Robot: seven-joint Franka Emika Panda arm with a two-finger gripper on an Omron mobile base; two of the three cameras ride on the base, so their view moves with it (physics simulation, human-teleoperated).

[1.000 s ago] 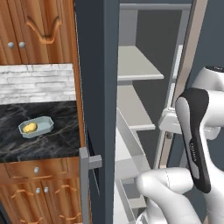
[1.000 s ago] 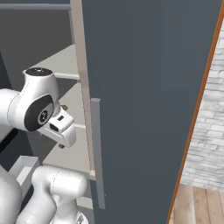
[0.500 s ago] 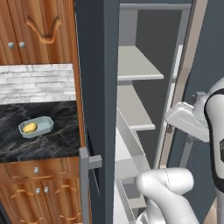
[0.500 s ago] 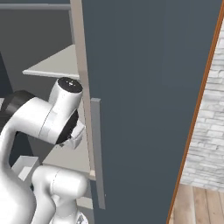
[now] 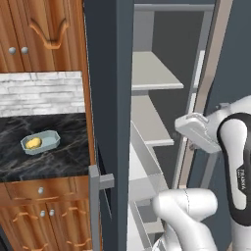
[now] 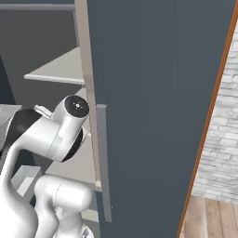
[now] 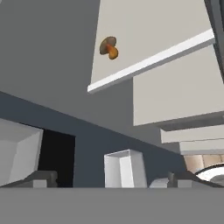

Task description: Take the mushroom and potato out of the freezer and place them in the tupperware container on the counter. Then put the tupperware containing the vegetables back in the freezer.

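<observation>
The mushroom (image 7: 109,47), brown cap over an orange stem, lies on a pale shelf (image 7: 144,30) of the open freezer (image 5: 109,88), well beyond my fingertips. My gripper (image 7: 113,178) is open, its fingertips (image 7: 41,178) set wide apart with nothing between them. In the left base view my hand (image 5: 197,131) hangs in front of the freezer's middle shelves. On the counter (image 5: 49,162) to the left sits the pale blue tupperware container (image 5: 49,140). The yellow potato (image 5: 33,143) lies inside it.
The freezer's slate door (image 6: 153,93) with its grey bar handle (image 6: 103,162) stands open on my right. White bins (image 7: 122,168) sit low inside the freezer. Wooden cabinets (image 5: 39,24) hang above the counter, with drawers (image 5: 41,191) below it.
The arm has swung so that the hand now points into the freezer's shelves. The container and the potato in it have stayed put.
</observation>
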